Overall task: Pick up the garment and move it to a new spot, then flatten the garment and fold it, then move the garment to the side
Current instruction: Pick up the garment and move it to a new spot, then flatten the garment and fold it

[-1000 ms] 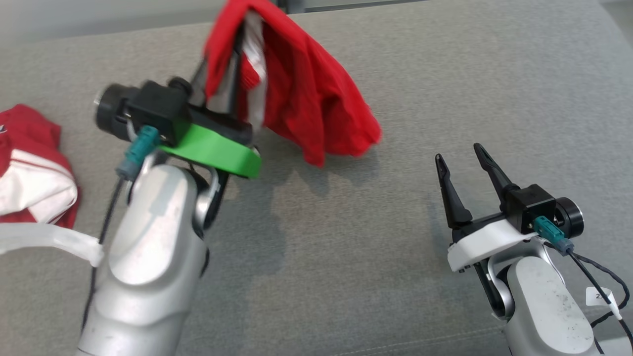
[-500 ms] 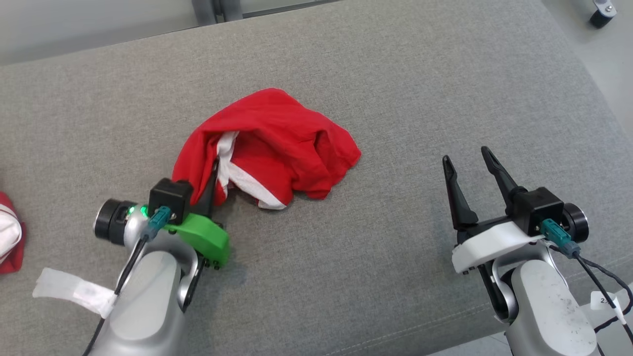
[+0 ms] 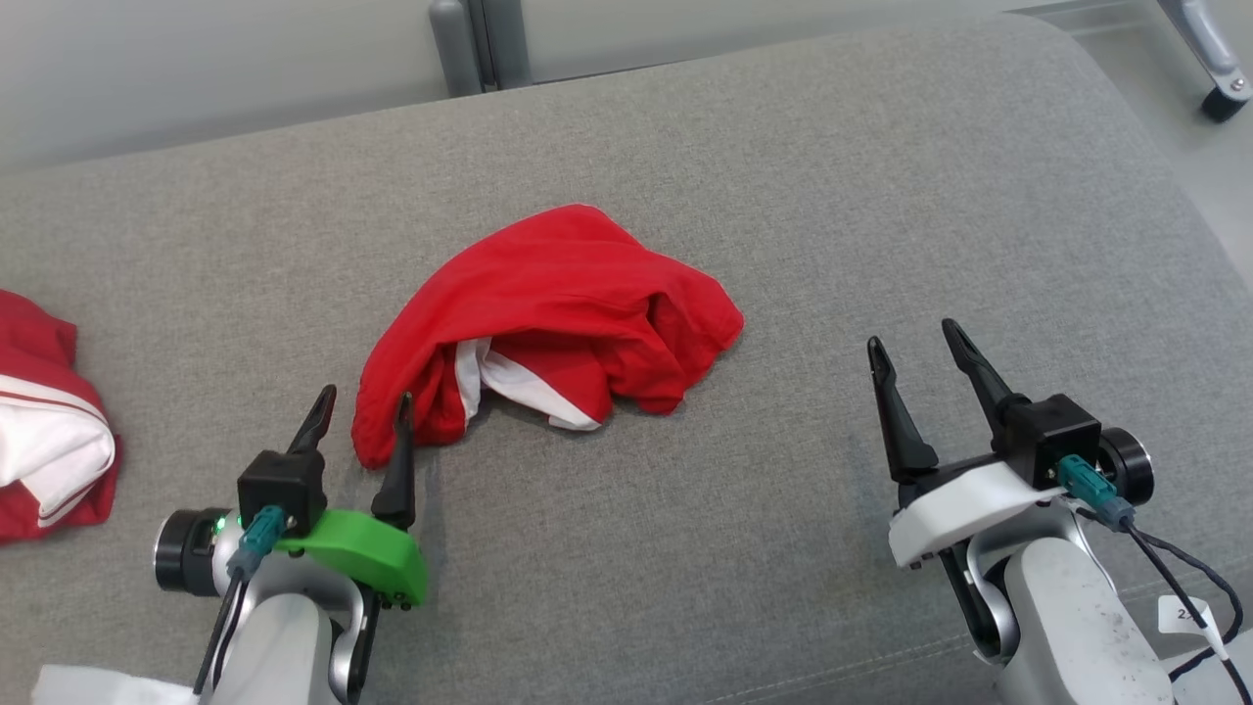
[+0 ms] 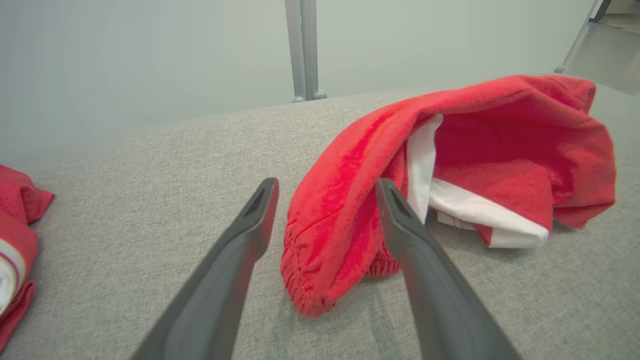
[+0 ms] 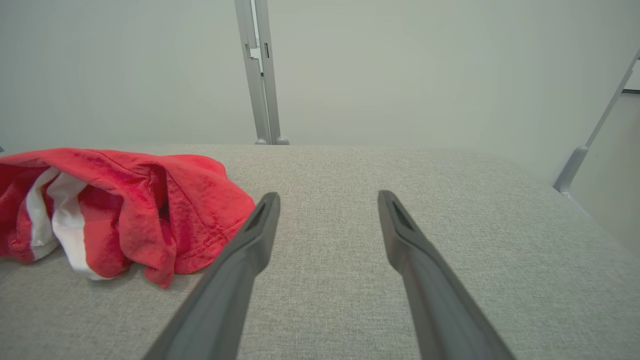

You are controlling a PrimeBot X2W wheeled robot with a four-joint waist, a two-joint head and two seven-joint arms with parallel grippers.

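Garment: red with a white band, crumpled in a heap near the middle of the grey cushion; not yet flattened or folded.
Left gripper: jaws spread wide, nothing held; its 2 fingers bracket the heap's near-left corner.
Right gripper: jaws spread wide, nothing held; it sits low over bare cushion, well apart from the heap's right edge.
Direction: the heap lies straight ahead and a little right of the left gripper; from the right gripper it lies off to the left.
Long axis: in the head view the heap runs from its gathered corner at the left gripper up and right to a rounded lobe nearer the right gripper.
Nearer arm: the left, clearly. On that footing a flattening pull would likely start at the gathered corner, and the right arm would have to reach across for the far lobe.
Left wrist view: the gathered corner sits between the fingers. The right-hand finger crosses in front of the cloth, and whether it touches cannot be told.
Hidden: the folds bury the outline, so the garment's kind, openings and true corners cannot be made out. The white band vanishes under the red top layer.
Cut off: a second garment, red and white, lies at the cushion's left side, clipped by the head view's edge.
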